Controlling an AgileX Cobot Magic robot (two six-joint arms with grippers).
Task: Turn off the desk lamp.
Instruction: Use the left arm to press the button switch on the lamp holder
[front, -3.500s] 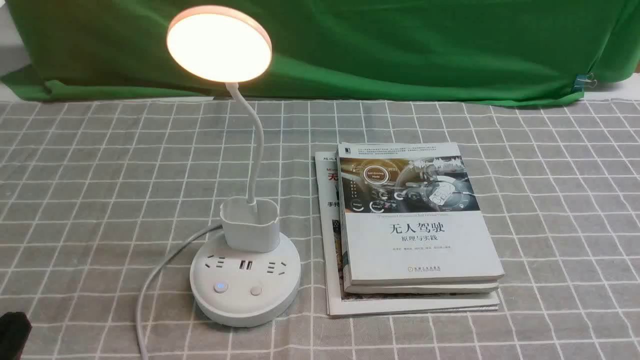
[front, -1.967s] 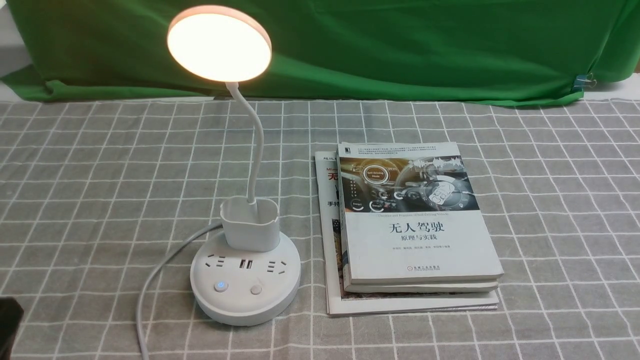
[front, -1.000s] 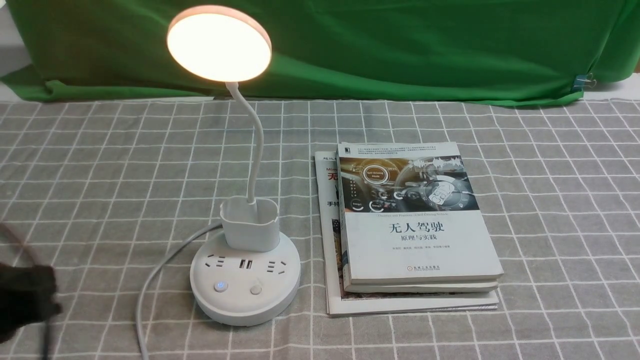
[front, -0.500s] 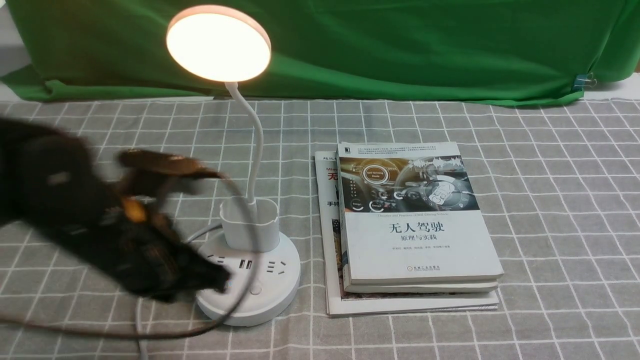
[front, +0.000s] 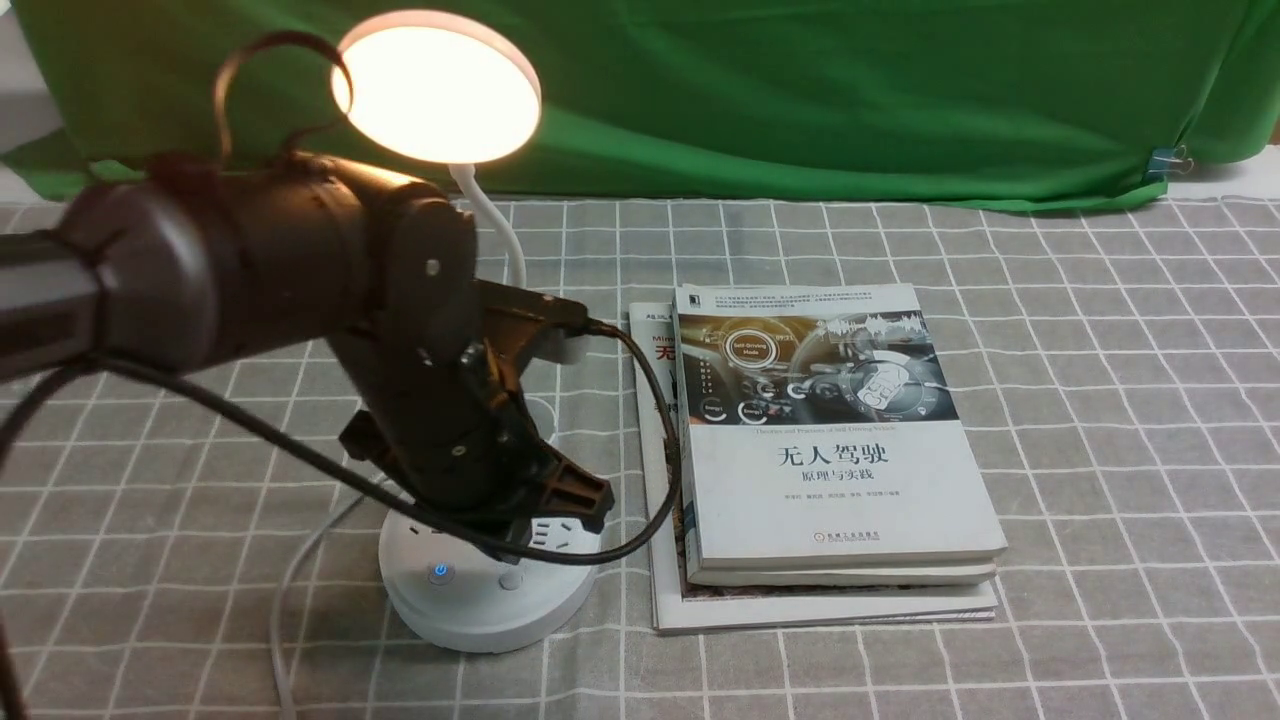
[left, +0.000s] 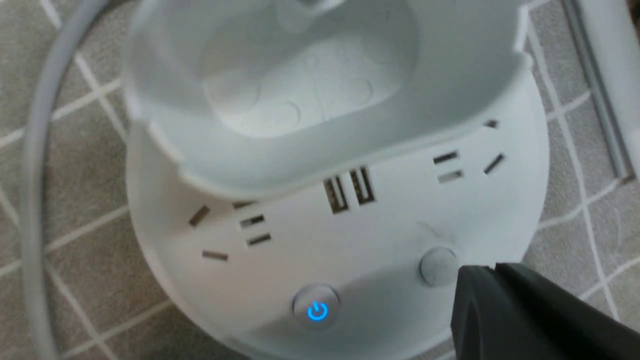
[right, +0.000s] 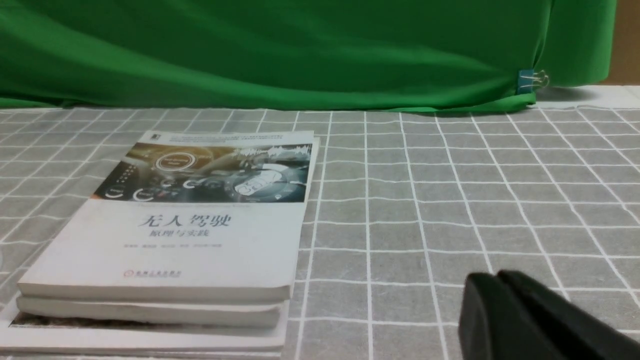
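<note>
I have one desk lamp (front: 470, 605) at left centre of the front view, its disc head glowing at upper left. My left arm (front: 300, 260) crosses in front, hiding the cup and most of the neck, and a black cable (front: 655, 400) loops over the sockets. The left gripper (left: 492, 272) is closed and empty, its tip just beside the plain button (left: 437, 265); the second button (left: 316, 310) glows blue. Three stacked books (front: 840, 450) lie just right of the base. The right gripper (right: 497, 280), closed and empty, sits at its view's lower right.
</note>
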